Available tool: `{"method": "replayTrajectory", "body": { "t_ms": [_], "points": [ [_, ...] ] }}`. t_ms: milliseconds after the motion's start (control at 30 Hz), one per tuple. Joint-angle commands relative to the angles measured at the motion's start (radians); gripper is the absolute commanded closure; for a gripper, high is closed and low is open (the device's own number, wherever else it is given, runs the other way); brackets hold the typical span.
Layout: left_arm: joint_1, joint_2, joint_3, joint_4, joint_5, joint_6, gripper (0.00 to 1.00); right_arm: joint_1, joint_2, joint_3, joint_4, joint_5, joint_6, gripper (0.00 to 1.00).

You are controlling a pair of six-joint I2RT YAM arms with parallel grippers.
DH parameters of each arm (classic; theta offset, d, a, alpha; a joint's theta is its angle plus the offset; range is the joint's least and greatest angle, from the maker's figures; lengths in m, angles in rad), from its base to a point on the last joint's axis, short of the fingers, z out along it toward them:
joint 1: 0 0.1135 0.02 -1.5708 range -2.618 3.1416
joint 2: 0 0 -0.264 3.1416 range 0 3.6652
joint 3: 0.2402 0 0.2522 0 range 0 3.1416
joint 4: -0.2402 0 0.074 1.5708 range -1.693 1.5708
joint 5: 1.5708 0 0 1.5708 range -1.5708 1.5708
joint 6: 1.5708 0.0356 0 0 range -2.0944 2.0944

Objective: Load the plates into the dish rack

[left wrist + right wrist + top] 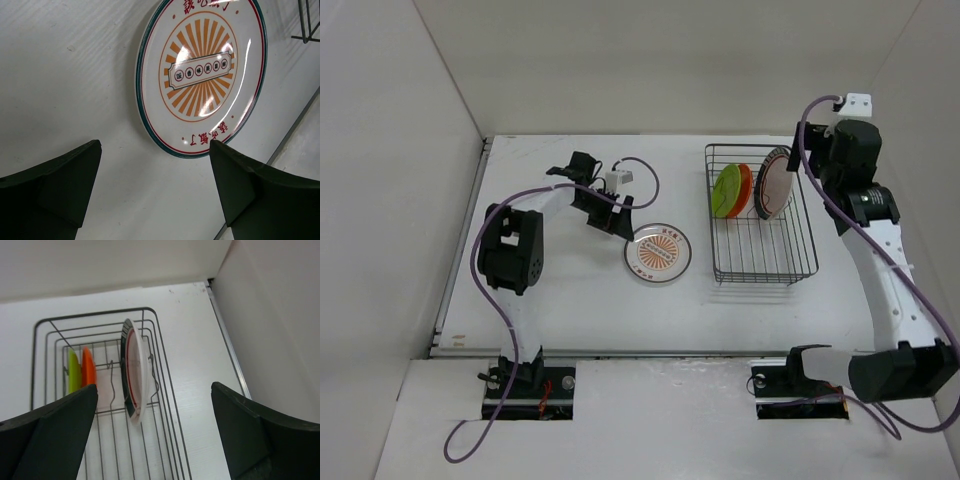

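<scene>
The black wire dish rack (762, 262) stands at the right of the table. A lime green plate (725, 191), an orange plate (744, 186) and a white plate with a dark rim ring (773, 183) stand on edge in it. The white plate with the orange centre pattern (658, 252) lies flat on the table left of the rack. My left gripper (616, 220) is open by that plate's (202, 75) far left rim, with nothing between its fingers (70, 185). My right gripper (798, 160) hangs open above the rack's far right corner, apart from the ringed plate (134, 370).
White enclosure walls stand close to the left, back and right of the table. The right wall runs a short way beyond the rack's (168, 385) right side. A rack corner (305, 25) shows past the flat plate. Purple cables loop off both arms.
</scene>
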Motion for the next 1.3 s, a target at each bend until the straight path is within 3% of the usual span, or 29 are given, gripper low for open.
{"method": "replayTrajectory", "body": {
  "t_ms": [0, 300, 333, 500, 667, 800, 833, 933, 1033, 1133, 1267],
  "points": [
    [-0.027, 0.019, -0.011, -0.016, 0.049, 0.022, 0.13, 0.02, -0.069, 0.003, 0.004, -0.052, 0.02, 0.01],
    [-0.047, 0.102, 0.018, 0.005, 0.031, -0.033, 0.39, 0.02, -0.177, -0.072, 0.024, -0.197, 0.048, 0.01],
    [-0.047, 0.117, 0.018, 0.005, 0.031, -0.033, 0.45, 0.02, -0.19, -0.072, 0.024, -0.21, 0.048, 0.01],
    [-0.047, 0.15, 0.041, -0.004, 0.031, -0.042, 0.95, 0.02, -0.203, -0.111, 0.043, -0.253, 0.057, 0.01],
    [-0.047, 0.159, 0.061, -0.016, 0.031, -0.042, 1.0, 0.02, -0.178, -0.143, 0.07, -0.294, 0.066, 0.01],
    [-0.036, 0.113, 0.088, -0.064, 0.043, -0.02, 1.0, 0.02, -0.157, -0.241, 0.19, -0.513, 0.066, 0.01],
    [-0.036, 0.093, 0.103, -0.078, 0.054, -0.009, 1.0, 0.02, -0.157, -0.273, 0.237, -0.681, 0.066, 0.01],
    [-0.027, -0.017, 0.125, -0.111, 0.072, 0.011, 1.0, 0.04, -0.135, -0.374, 0.397, -0.907, 0.057, 0.01],
    [-0.027, -0.141, 0.125, -0.121, 0.072, 0.02, 1.0, 0.07, -0.125, -0.408, 0.435, -0.937, 0.017, 0.01],
    [-0.027, -0.249, 0.134, -0.159, 0.109, 0.063, 1.0, 0.112, -0.103, -0.417, 0.475, -1.085, -0.03, 0.01],
    [-0.027, -0.33, 0.159, -0.238, 0.133, 0.115, 1.0, 0.161, -0.063, -0.416, 0.495, -1.107, -0.069, 0.01]
  ]
}}
